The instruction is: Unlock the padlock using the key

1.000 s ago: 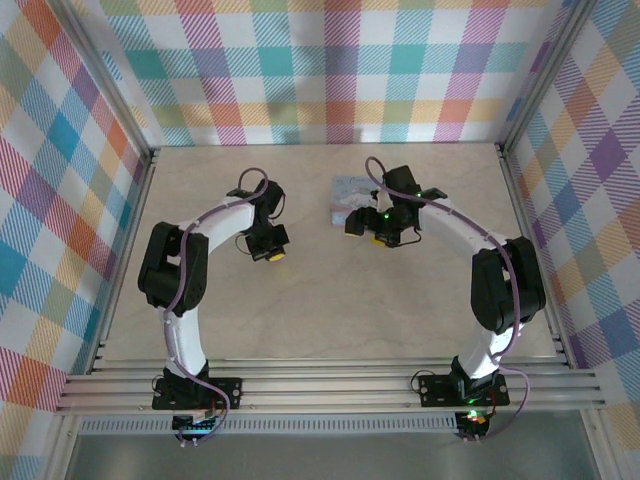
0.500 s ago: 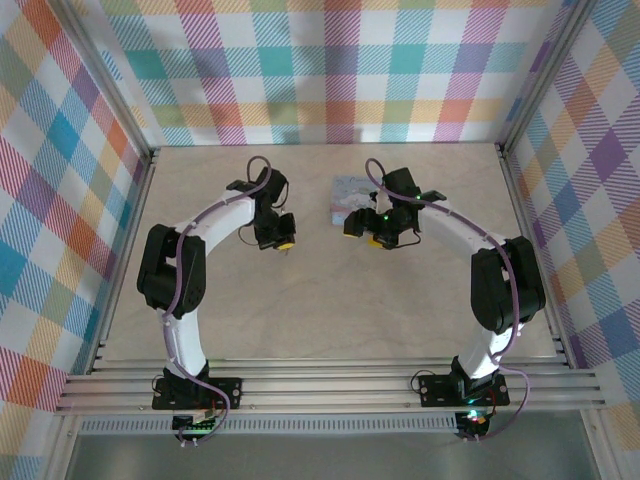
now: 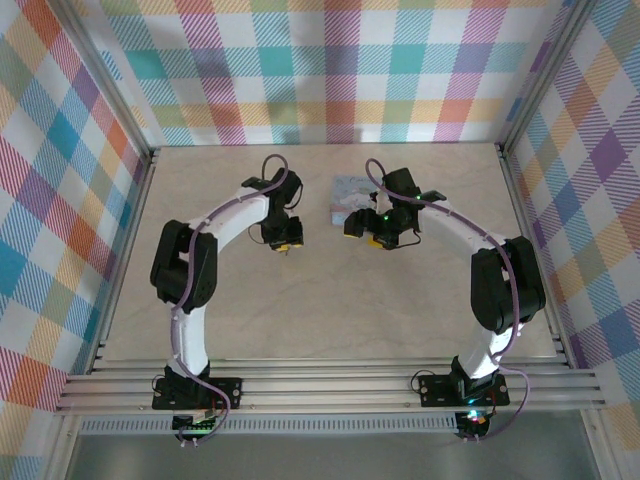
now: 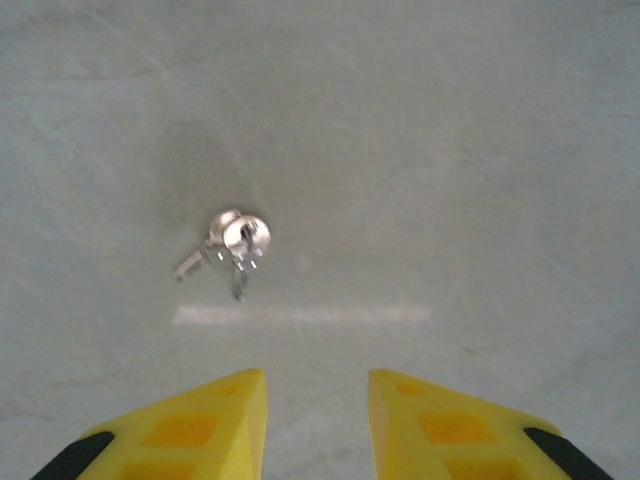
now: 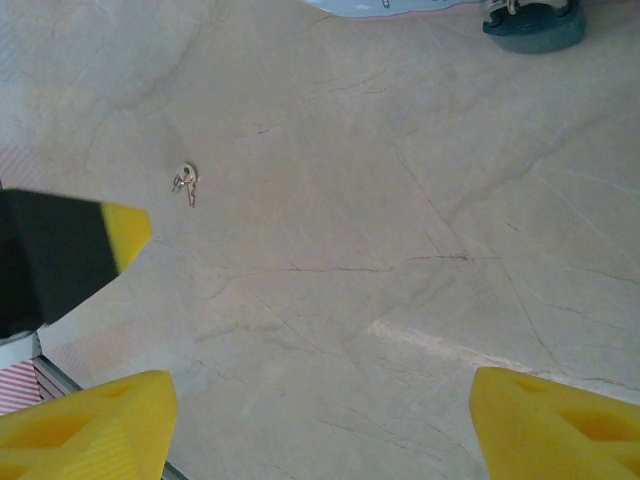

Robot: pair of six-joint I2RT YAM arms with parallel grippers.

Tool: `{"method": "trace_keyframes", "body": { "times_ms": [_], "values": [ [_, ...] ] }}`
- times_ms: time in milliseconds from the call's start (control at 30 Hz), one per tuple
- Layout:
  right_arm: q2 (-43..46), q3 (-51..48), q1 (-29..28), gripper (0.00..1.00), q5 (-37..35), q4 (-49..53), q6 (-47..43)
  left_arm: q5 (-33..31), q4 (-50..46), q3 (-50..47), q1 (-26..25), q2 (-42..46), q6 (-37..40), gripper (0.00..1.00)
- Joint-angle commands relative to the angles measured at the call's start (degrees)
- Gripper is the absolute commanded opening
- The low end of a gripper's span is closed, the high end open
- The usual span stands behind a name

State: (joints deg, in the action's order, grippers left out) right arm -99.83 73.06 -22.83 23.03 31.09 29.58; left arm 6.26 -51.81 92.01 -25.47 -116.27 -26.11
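Observation:
The key (image 4: pixel 235 240) is a small silvery bunch on a ring, lying on the table ahead of my left gripper (image 4: pixel 317 405). That gripper is open, with bare table between its yellow fingers (image 4: pixel 215 420). In the top view my left gripper (image 3: pixel 288 244) hangs near the table's middle. The right wrist view shows the key (image 5: pixel 186 181) at the left and the padlock (image 5: pixel 535 27), a dark blue-green block, at the top right edge. My right gripper (image 5: pixel 320 430) is open wide over bare table, well short of both. From above, my right gripper (image 3: pixel 372 236) hovers just in front of the tin.
A pale-blue printed tin (image 3: pixel 350 196) lies at the back centre, its edge (image 5: pixel 380 5) next to the padlock. The black and yellow tip of the left gripper (image 5: pixel 75 250) juts in at the left of the right wrist view. Metal rails (image 3: pixel 330 385) border the near edge.
The left arm swung right and further back toward the table's middle, and its jaws went from shut to open. The right arm barely moved.

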Motion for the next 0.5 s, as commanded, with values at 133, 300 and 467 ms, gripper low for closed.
{"method": "trace_keyframes", "body": {
  "times_ms": [133,300,467],
  "values": [
    [0.1,-0.4,0.2,0.77,-0.1,1.3,-0.3,-4.3,-3.9,3.8,1.5,-5.2,-1.9,0.31],
    [-0.2,-0.2,0.1,0.77,-0.3,1.6,-0.3,-3.7,-3.2,4.4,2.3,-7.3,-3.2,0.31],
    [-0.6,0.4,0.1,0.78,-0.5,2.1,-0.7,-3.1,-2.4,4.8,2.4,-9.5,-3.0,0.31]
  ]
}}
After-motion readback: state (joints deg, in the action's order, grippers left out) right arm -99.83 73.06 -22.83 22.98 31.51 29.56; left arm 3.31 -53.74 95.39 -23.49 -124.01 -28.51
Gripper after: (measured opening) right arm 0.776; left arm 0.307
